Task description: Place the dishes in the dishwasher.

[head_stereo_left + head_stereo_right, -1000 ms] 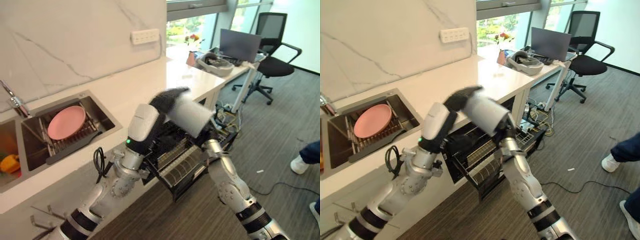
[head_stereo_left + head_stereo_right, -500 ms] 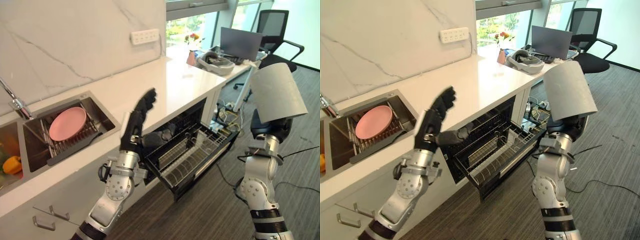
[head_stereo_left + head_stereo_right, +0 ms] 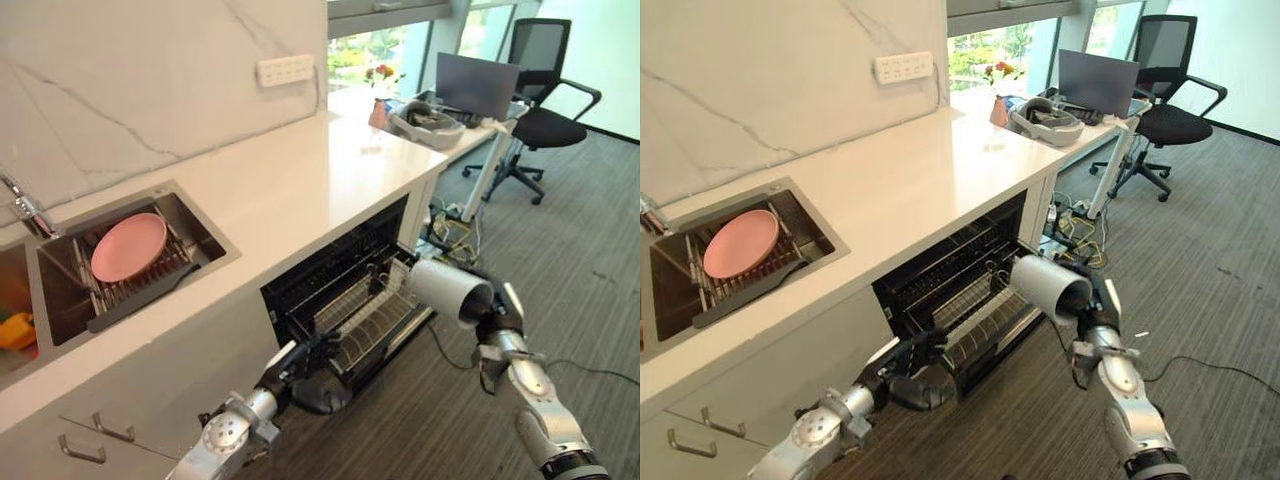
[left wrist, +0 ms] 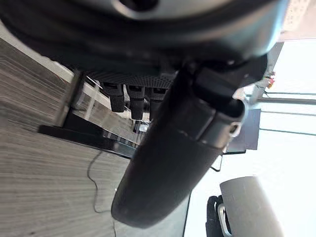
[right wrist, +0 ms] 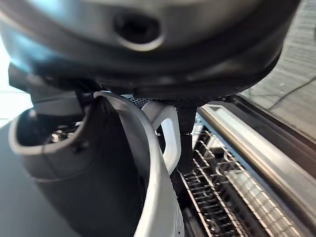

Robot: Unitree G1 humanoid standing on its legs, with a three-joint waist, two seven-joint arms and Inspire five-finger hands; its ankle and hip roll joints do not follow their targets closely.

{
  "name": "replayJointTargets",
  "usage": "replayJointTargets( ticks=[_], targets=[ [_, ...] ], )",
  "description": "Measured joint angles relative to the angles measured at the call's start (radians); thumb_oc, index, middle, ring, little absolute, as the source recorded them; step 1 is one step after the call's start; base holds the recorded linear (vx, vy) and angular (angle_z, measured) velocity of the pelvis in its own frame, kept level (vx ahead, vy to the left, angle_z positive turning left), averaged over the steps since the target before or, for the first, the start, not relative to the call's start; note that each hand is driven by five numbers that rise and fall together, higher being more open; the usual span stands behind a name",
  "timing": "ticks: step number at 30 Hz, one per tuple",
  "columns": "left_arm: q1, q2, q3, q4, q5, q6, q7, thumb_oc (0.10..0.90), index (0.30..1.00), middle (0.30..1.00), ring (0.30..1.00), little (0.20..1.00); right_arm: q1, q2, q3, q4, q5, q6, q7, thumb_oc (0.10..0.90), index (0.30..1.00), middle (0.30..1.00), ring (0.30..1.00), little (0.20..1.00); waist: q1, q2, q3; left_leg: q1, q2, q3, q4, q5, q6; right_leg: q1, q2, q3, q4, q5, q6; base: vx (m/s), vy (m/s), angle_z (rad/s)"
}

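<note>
in the left eye view the left hand (image 3: 300,362) reaches low from 7 o'clock toward the front edge of the pulled-out dishwasher rack (image 3: 375,325), its dark fingers loosely curled with nothing between them, a dark round thing just beneath it that i cannot make out. the right hand (image 3: 492,318) comes in from 5 o'clock and carries a grey mug (image 3: 447,291) lying on its side, mouth turned toward 4 o'clock, just beside the rack's right front corner. a pink plate (image 3: 128,246) rests on the drainer in the sink (image 3: 215,236) at 9 o'clock, well apart from both hands; an office chair (image 3: 545,110) stands at 1 o'clock. the right eye view shows the same: mug (image 3: 1050,287) over the rack corner, plate (image 3: 740,243) in the sink. in the left wrist view the thumb (image 4: 173,158) juts out with the fingers (image 4: 131,101) half bent beside it, holding nothing, the rack past them. in the right wrist view the hand's fingers are clamped round the mug (image 5: 89,168) by its white handle (image 5: 165,133), the rack wires (image 5: 217,197) close beyond.
</note>
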Motion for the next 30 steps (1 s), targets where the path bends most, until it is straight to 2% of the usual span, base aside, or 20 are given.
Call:
replayJointTargets(
  ticks=[3, 5, 7, 11, 13, 16, 18, 23, 25, 30],
  targets=[
    [0.011, -0.004, 0.056, 0.026, 0.119, -0.016, 0.039, 0.800, 0.900, 0.900, 0.900, 0.900, -0.008, 0.001, 0.034, 0.062, -0.009, 0.010, 0.012, 0.400, 0.300, 0.300, 0.300, 0.300, 0.031, -0.005, 0.003, -0.002, 0.000, -0.006, 0.000, 0.000, 0.000, 0.006, -0.001, -0.008, 0.000, 0.000, 0.000, -0.02, -0.011, 0.08],
    [-0.005, -0.035, 0.102, 0.163, 0.199, -0.054, 0.072, 0.800, 0.900, 0.900, 0.900, 0.900, -0.061, 0.000, 0.078, 0.169, -0.046, 0.025, 0.018, 0.400, 0.300, 0.300, 0.300, 0.300, 0.035, -0.009, 0.002, -0.013, 0.000, -0.019, 0.000, 0.001, -0.001, 0.007, -0.001, -0.022, 0.000, -0.002, 0.001, -0.02, -0.007, 0.18],
    [-0.021, -0.056, 0.130, 0.273, 0.231, -0.044, 0.100, 0.800, 0.900, 0.900, 0.900, 0.900, -0.095, 0.000, 0.103, 0.242, -0.055, 0.048, 0.021, 0.400, 0.300, 0.300, 0.300, 0.300, 0.040, -0.017, 0.005, -0.026, 0.000, -0.038, 0.000, 0.006, -0.001, 0.005, -0.001, -0.039, 0.000, -0.003, 0.000, -0.02, -0.008, 0.29],
    [0.014, -0.090, 0.165, 0.481, 0.280, -0.018, 0.147, 0.800, 0.900, 0.900, 0.900, 0.900, -0.184, 0.005, 0.136, 0.454, -0.089, 0.083, 0.033, 0.400, 0.300, 0.300, 0.300, 0.300, 0.089, -0.035, 0.014, -0.039, -0.002, -0.068, 0.000, 0.013, -0.001, 0.005, -0.002, -0.070, 0.000, -0.008, -0.001, -0.02, -0.004, 0.23],
    [0.016, -0.100, 0.170, 0.587, 0.306, -0.016, 0.165, 0.800, 0.900, 0.900, 0.900, 0.900, -0.249, 0.012, 0.152, 0.558, -0.109, 0.084, 0.036, 0.400, 0.300, 0.300, 0.300, 0.300, 0.101, -0.048, 0.016, -0.053, -0.004, -0.091, 0.004, 0.019, 0.001, 0.005, -0.003, -0.090, 0.000, -0.008, -0.001, -0.02, -0.006, 0.27],
    [0.015, -0.111, 0.181, 0.708, 0.326, -0.003, 0.202, 0.800, 0.900, 0.900, 0.900, 0.900, -0.295, 0.021, 0.140, 0.628, -0.146, 0.084, 0.032, 0.400, 0.300, 0.300, 0.300, 0.300, 0.120, -0.076, 0.014, -0.081, -0.005, -0.121, 0.000, 0.025, -0.001, 0.001, -0.004, -0.118, 0.000, -0.013, -0.002, -0.01, -0.006, 0.28],
    [-0.001, -0.129, 0.212, 0.777, 0.326, -0.010, 0.226, 0.800, 0.900, 0.900, 0.900, 0.900, -0.320, 0.027, 0.142, 0.670, -0.172, 0.083, 0.032, 0.400, 0.300, 0.300, 0.300, 0.300, 0.138, -0.084, 0.010, -0.096, -0.005, -0.133, 0.000, 0.023, -0.005, -0.007, -0.003, -0.130, 0.000, -0.013, -0.002, 0.00, -0.009, 0.25],
    [-0.044, -0.155, 0.257, 0.917, 0.326, -0.016, 0.282, 0.800, 0.900, 0.900, 0.900, 0.900, -0.404, 0.016, 0.141, 0.802, -0.205, 0.097, 0.048, 0.400, 0.300, 0.300, 0.300, 0.300, 0.157, -0.093, 0.005, -0.118, -0.006, -0.162, 0.000, 0.029, -0.005, -0.011, -0.003, -0.161, 0.000, -0.019, -0.001, 0.01, 0.003, 0.17],
    [-0.053, -0.155, 0.262, 0.926, 0.328, -0.012, 0.295, 0.800, 0.900, 0.900, 0.900, 0.900, -0.421, -0.010, 0.148, 0.810, -0.238, 0.110, 0.062, 0.400, 0.300, 0.300, 0.300, 0.300, 0.176, -0.101, 0.001, -0.134, -0.007, -0.168, 0.001, 0.032, -0.003, -0.023, -0.003, -0.171, 0.000, -0.019, -0.001, -0.01, -0.009, 0.12],
    [-0.095, -0.154, 0.280, 0.973, 0.367, -0.011, 0.317, 0.800, 0.900, 0.900, 0.900, 0.900, -0.539, -0.079, 0.242, 0.933, -0.365, 0.116, 0.075, 0.400, 0.300, 0.300, 0.300, 0.300, 0.210, -0.126, 0.008, -0.168, -0.010, -0.204, 0.006, 0.052, -0.003, -0.041, -0.002, -0.202, 0.000, -0.017, -0.006, -0.01, -0.016, 0.19]
  ],
)
